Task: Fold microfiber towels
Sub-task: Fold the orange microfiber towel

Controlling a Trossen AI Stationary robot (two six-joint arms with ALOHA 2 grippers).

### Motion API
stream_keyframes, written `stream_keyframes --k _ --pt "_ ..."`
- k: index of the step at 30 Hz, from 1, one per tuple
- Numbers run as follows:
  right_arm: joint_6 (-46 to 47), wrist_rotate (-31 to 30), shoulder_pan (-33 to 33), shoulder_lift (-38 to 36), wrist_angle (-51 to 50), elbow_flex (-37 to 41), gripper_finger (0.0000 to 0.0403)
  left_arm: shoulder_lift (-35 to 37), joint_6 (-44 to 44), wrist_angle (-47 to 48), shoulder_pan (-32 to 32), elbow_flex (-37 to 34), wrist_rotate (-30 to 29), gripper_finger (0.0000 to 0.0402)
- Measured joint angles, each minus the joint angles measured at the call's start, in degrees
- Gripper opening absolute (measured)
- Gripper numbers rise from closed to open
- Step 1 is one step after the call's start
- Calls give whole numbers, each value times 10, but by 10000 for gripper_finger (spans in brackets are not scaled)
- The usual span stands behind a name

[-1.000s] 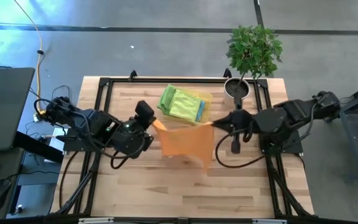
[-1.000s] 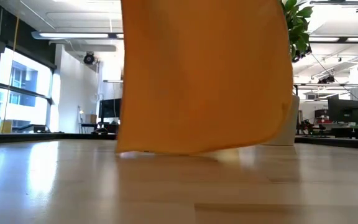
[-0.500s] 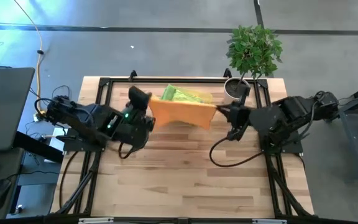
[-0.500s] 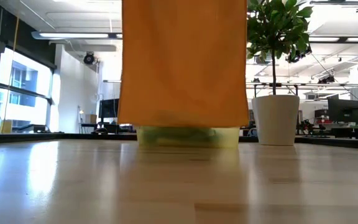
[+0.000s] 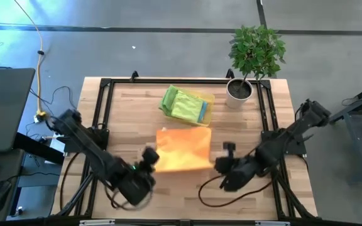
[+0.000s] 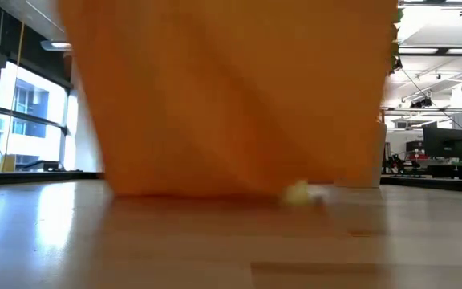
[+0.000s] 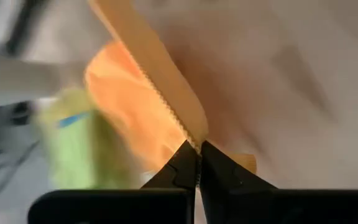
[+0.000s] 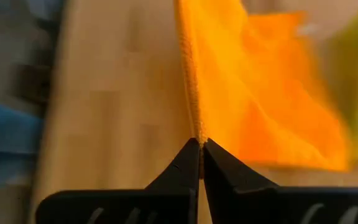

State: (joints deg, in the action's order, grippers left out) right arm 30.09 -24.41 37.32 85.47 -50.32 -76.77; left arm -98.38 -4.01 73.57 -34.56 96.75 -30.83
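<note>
A shallow yellow tray (image 5: pixel 207 100) sat at the table's (image 5: pixel 187 188) far side, just beside the potted plant (image 5: pixel 254 53). It held a loose pile of towels: light green towels (image 5: pixel 182 104) on top, with a teal blue edge (image 5: pixel 203 110) showing toward the plant.

On the near side of the tray, both arms were stretched high over the wood. The left gripper (image 7: pixel 198 163) and the right gripper (image 8: pixel 200 147) were each pinched closed on 1 corner of the orange towel (image 5: pixel 183 148).

The orange towel was spread between the 2 grippers. Its long axis ran across the table, parallel to the tray. Its far edge lay close to the tray, and its near edge ran between the 2 grippers.
</note>
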Motion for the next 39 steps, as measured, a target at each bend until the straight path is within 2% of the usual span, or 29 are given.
stream_keyframes --k 5,8,12,14,17,23,26,29,31,39 --pt "95 98 23 8 167 86 0 -60 20 -64 -13 -12 76 0" --pt "137 123 30 8 221 120 0 -63 36 -119 -12 -11 140 0" --pt "164 159 33 8 302 155 0 -64 65 -145 -6 -11 258 0" --pt "162 170 33 8 347 174 0 -64 69 -144 -5 -11 279 0" --pt "154 165 32 8 387 201 0 -64 69 -142 -1 -11 253 0" --pt "164 122 32 8 383 240 0 -71 47 -132 27 -15 176 0" --pt "164 108 32 8 382 249 0 -91 35 -131 52 -15 180 0" --pt "164 104 27 8 370 252 0 -118 46 -121 80 -15 234 0" --pt "164 103 21 8 365 252 0 -138 46 -100 91 -16 248 0" --pt "160 79 -29 8 294 252 0 -164 11 -81 118 -16 179 0"
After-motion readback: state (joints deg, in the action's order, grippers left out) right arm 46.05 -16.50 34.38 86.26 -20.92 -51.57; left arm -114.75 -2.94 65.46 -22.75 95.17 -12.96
